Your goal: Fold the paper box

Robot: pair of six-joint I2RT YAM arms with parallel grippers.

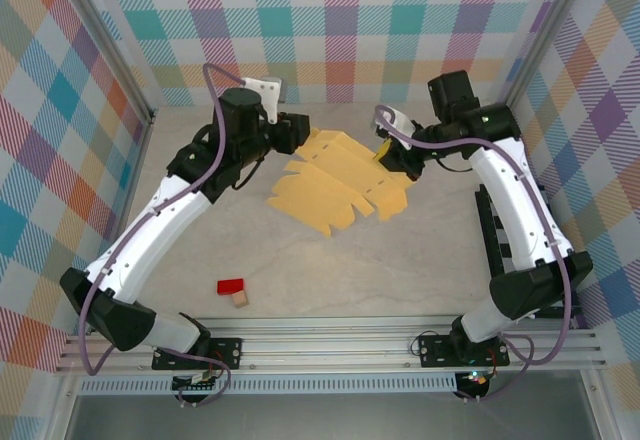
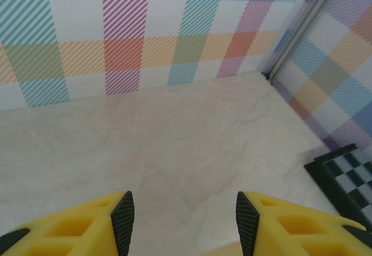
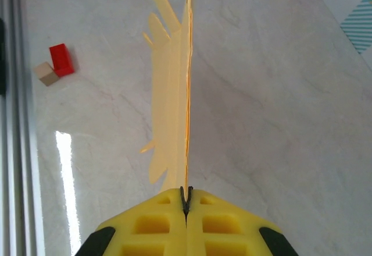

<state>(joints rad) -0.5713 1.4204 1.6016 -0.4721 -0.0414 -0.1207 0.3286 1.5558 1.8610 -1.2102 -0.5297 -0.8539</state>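
The left arm bends from its base up and inward, with its wrist over the far middle of the bench. The left jaws stand released with nothing between them, just beside the left edge of the box. Near the bases a red block and a tan cube lie touching. The box is a flat yellow-orange sheet with flaps, between the wrists. The right arm arches inward, and the right jaws are clenched on the box's right edge.
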